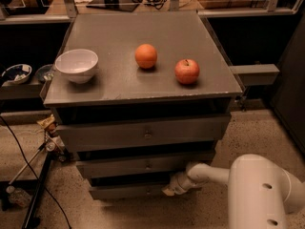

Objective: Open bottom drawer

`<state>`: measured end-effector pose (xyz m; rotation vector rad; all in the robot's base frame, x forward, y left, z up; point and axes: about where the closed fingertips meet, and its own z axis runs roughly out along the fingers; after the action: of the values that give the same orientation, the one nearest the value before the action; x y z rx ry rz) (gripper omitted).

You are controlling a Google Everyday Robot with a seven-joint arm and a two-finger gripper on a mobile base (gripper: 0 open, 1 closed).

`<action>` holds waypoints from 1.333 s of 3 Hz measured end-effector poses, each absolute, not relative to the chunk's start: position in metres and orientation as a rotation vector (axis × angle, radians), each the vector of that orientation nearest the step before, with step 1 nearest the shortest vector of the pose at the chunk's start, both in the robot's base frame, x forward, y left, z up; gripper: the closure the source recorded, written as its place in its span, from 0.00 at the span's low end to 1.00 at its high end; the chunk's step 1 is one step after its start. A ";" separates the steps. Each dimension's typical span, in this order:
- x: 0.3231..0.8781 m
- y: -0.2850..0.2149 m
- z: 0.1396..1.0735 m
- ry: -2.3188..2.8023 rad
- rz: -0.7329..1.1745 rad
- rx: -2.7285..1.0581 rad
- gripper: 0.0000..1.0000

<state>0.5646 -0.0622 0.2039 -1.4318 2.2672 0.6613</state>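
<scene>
1. Grey tabletop (119, 27) is topping the cabinet (143, 135); the bottom drawer (124, 191) is sitting lowest.
2. Your gripper (170, 189) is resting at its front, grasp impossible to tell; be pulling straight outward.

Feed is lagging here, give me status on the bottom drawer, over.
Copy: end effector low, at right half of bottom drawer front. Drawer not visibly out. Up top: bowl, orange, apple, not in the way.

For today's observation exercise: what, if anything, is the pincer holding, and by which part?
It cannot be told: the pincer is at the front of the bottom drawer, beside its knob.
</scene>
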 end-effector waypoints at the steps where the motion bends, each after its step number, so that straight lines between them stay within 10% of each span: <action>1: 0.565 -0.062 0.204 2.267 0.661 -1.432 1.00; 4: 0.551 -0.072 0.217 2.278 0.683 -1.381 1.00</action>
<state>0.5511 -0.0716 0.2166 -1.3812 2.2780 0.6834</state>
